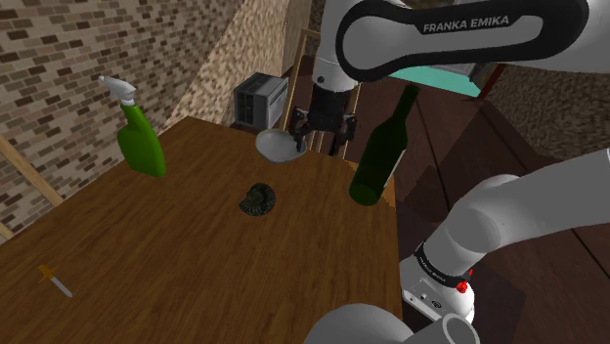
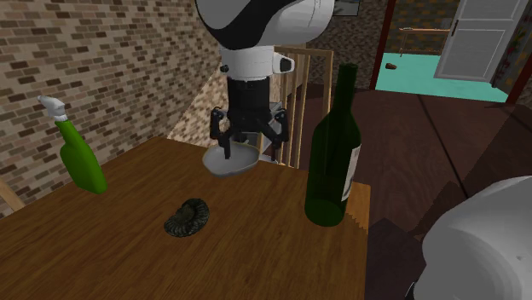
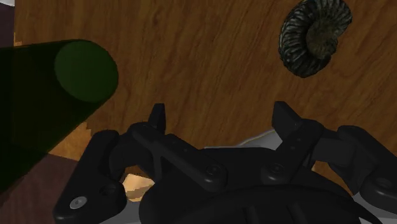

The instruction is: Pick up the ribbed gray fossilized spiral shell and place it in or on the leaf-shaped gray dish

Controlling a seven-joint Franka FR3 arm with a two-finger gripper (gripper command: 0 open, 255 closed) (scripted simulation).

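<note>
Home interior, prob. dining/living area: brick walls (image 2: 102, 60), wooden table (image 1: 147, 254) w/ dark green wine bottle (image 2: 332, 162) and green spray bottle (image 2: 78, 158) on it. Wooden railing (image 2: 297, 111) behind table. White panelled door (image 2: 477, 38) open beside rm w/ teal floor (image 2: 426, 81).

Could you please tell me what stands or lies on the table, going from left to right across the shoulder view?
small orange-handled tool → green spray bottle → ribbed spiral shell → dark green wine bottle. The grey dish overlaps the shell sideways, so it is left out.
</note>
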